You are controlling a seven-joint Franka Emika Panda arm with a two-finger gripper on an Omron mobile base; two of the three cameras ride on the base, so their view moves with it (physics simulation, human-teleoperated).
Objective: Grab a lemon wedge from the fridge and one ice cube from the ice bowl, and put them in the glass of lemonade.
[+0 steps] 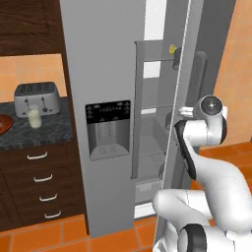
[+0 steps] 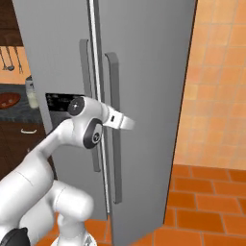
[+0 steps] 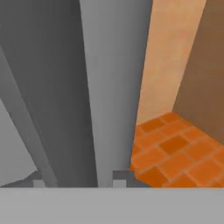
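The fridge [image 1: 106, 74] fills the middle, its right door [image 1: 179, 98] swung partly out so the shelves inside show. High up in that gap sits the tiny yellow lemon wedge [image 1: 171, 48]. My gripper [image 3: 79, 183] is at this door; its fingertips [image 3: 119, 181] stand wide apart, open, with a grey upright part of the door rising between them. The glass of lemonade [image 1: 33, 118] stands on the dark counter in front of the toaster. A sliver of the reddish ice bowl [image 1: 2, 124] shows at the left edge; no ice cube can be made out.
A silver toaster [image 1: 35, 97] stands on the counter [image 1: 49, 130] above white-handled drawers [image 1: 42, 177]. The fridge's long handles [image 2: 113, 125] face the right base view. A peach wall [image 2: 216, 81] and orange floor tiles [image 2: 206, 202] lie right of the fridge.
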